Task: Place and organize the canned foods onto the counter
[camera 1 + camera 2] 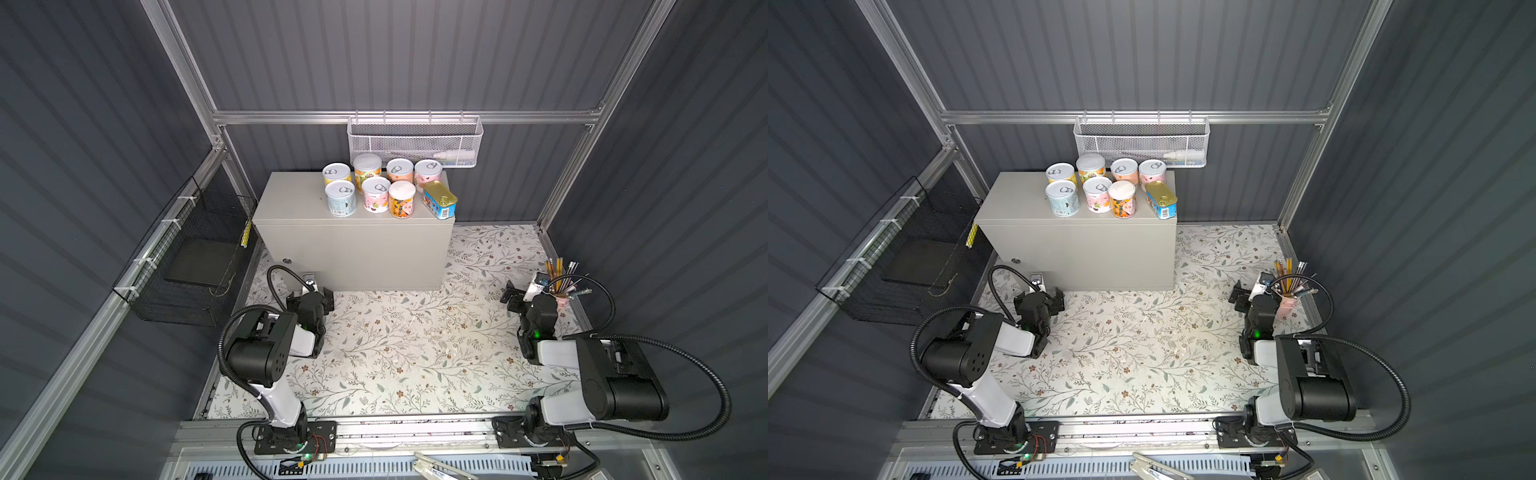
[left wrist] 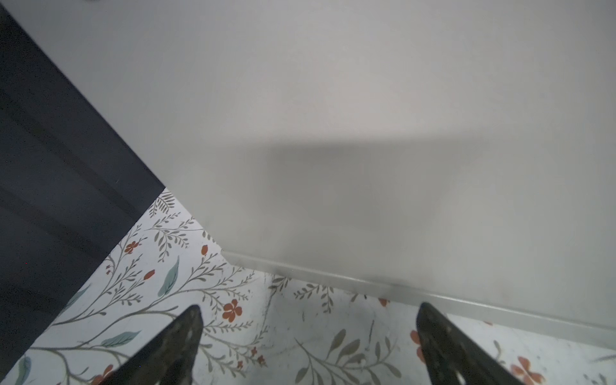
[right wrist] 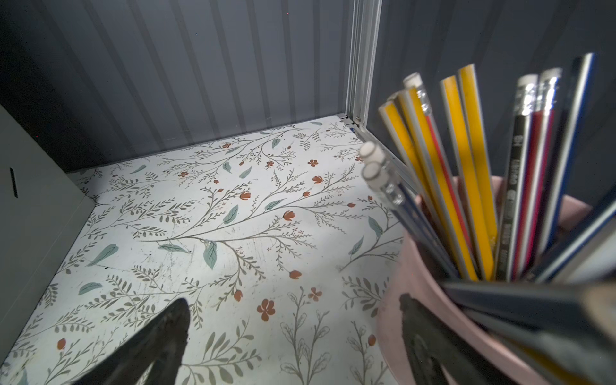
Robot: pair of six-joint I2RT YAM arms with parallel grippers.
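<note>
Cans (image 1: 376, 193): seven, upright on the counter, four behind and three in front, packed close toward the right end; lids up, so tidy rows rather than a heap.
Tin (image 1: 439, 199): gold top up, just beside the front row, skewed, near the right front corner; probably the one piece worth squaring.
Counter (image 1: 291, 199): left part bare; front face fills the left wrist view.
Left gripper (image 2: 310, 308): jaws wide apart, nothing between them, low over the mat (image 1: 415, 353) by the counter's foot.
Right gripper (image 3: 293, 300): jaws wide apart, empty; one finger in front of the cup (image 3: 388, 333), contact impossible to tell.
Mat: no can on it in both top views.
Stage: apparently finished or nearly so; arms low and well apart from the cans, likely to avoid knocking them.
Risk: tin close to the edge; cup within a careless sweep.
</note>
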